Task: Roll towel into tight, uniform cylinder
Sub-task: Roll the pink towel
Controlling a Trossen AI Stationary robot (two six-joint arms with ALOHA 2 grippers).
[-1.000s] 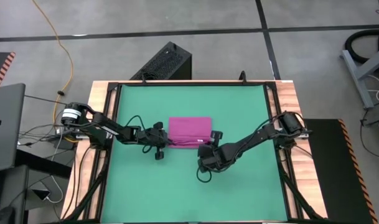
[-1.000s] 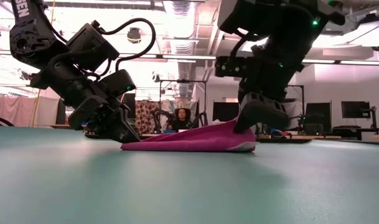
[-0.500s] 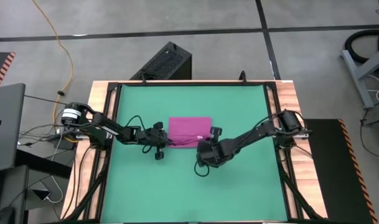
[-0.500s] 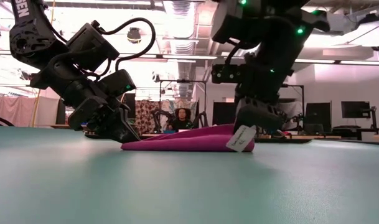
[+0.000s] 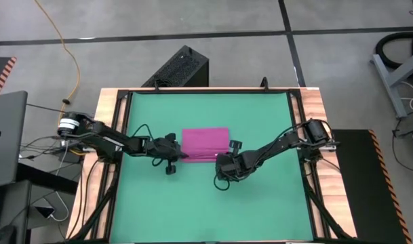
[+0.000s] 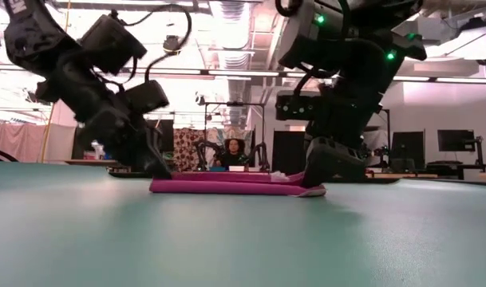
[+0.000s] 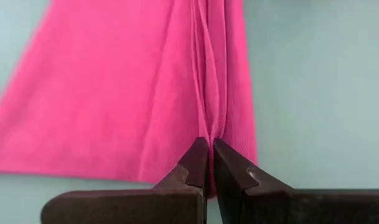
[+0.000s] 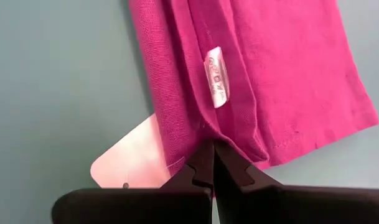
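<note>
1. Magenta cloth, the towel (image 5: 205,144), lay flat near the middle of the green mat (image 5: 260,122) in the high view. The left gripper (image 5: 179,153) sat at its near-left corner and the right gripper (image 5: 226,154) at its near-right corner, one at each end of the same edge, probably so the edge could be turned over evenly.
2. In the low view the towel (image 6: 227,186) rested low on the mat between the two grippers, a slim fold and no cylinder yet. The right gripper (image 6: 318,179) pressed down at one end; the left gripper (image 6: 156,169) met the other.
3. The left wrist view showed the left gripper (image 7: 210,149) with its fingers pinched together on a raised pleat of the towel (image 7: 127,81) just ahead of them.
4. The right wrist view showed the right gripper (image 8: 209,152) likewise nipped onto the folded edge, the white tag (image 8: 215,84) just beyond and a pale card label (image 8: 136,158) poking out beside it.
</note>
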